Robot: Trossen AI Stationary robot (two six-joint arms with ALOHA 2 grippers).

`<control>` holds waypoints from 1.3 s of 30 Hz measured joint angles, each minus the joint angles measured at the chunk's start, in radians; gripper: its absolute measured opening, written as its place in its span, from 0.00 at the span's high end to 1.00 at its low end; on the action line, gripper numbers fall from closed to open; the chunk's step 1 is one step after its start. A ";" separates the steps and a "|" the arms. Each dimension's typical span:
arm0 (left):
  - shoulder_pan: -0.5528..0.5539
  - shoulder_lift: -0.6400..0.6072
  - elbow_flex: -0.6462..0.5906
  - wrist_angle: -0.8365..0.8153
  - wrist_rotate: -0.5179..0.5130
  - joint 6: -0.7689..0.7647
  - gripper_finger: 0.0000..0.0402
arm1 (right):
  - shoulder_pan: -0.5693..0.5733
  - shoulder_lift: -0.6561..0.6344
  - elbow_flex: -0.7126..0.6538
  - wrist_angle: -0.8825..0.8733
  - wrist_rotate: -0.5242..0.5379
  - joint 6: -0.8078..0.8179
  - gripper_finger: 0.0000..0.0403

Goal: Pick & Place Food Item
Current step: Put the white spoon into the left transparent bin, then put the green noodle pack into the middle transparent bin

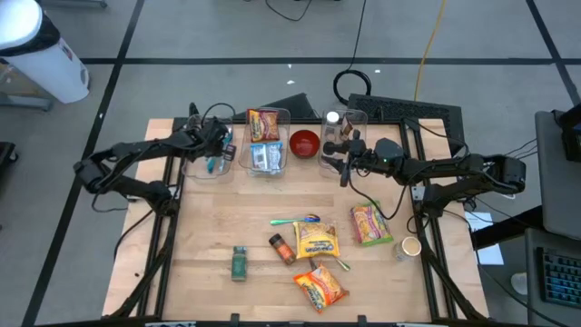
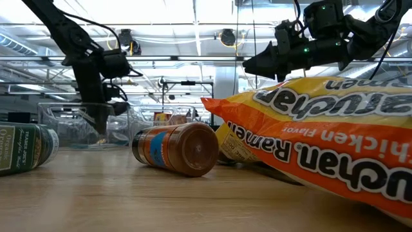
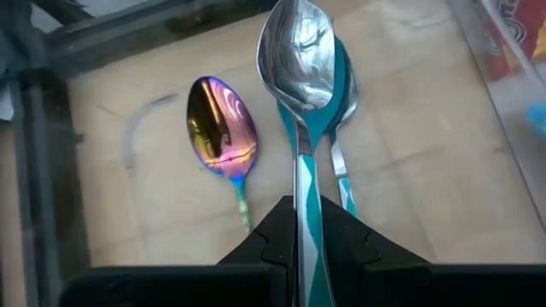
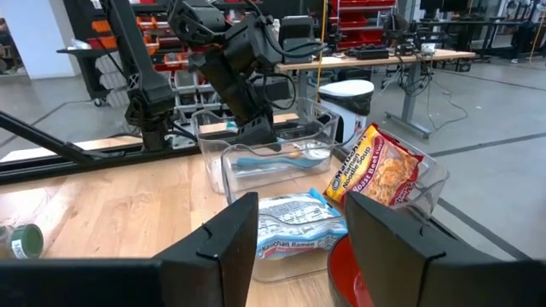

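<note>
Pale wooden tabletop (image 1: 209, 227) on a grey workshop floor, and we sweep from the left. Over the clear bin (image 1: 208, 156) at the back edge, the left gripper (image 1: 216, 145) is clamped on a teal-handled spoon (image 3: 300, 77), bowl hanging just above the bin floor; a rainbow spoon (image 3: 221, 130) lies beside it and another spoon sits under the teal one. Thin, stiff, slick metal, so that grip on the handle looks right.

Next along, a bin holding noodle packets (image 1: 264, 136), then a red bowl (image 1: 305, 143). The right gripper (image 1: 338, 162) hovers beside the bowl, fingers part-way apart, carrying nothing.

Loose food lies well forward of both arms: a spice jar (image 1: 280, 247) on its side, hard and likely to roll, and ramen packs (image 1: 315, 241), light, crinkly, best pinched at an edge seam.
</note>
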 joint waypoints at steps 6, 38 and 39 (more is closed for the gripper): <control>0.000 0.007 0.000 0.001 0.002 -0.014 0.92 | 0.000 0.000 0.000 -0.005 0.000 0.000 0.58; 0.000 0.009 0.032 -0.030 0.034 0.050 0.71 | 0.000 0.000 0.000 -0.010 0.000 0.000 0.58; 0.000 0.010 0.044 -0.039 0.050 0.062 0.71 | 0.000 0.000 0.000 -0.010 0.000 0.000 0.58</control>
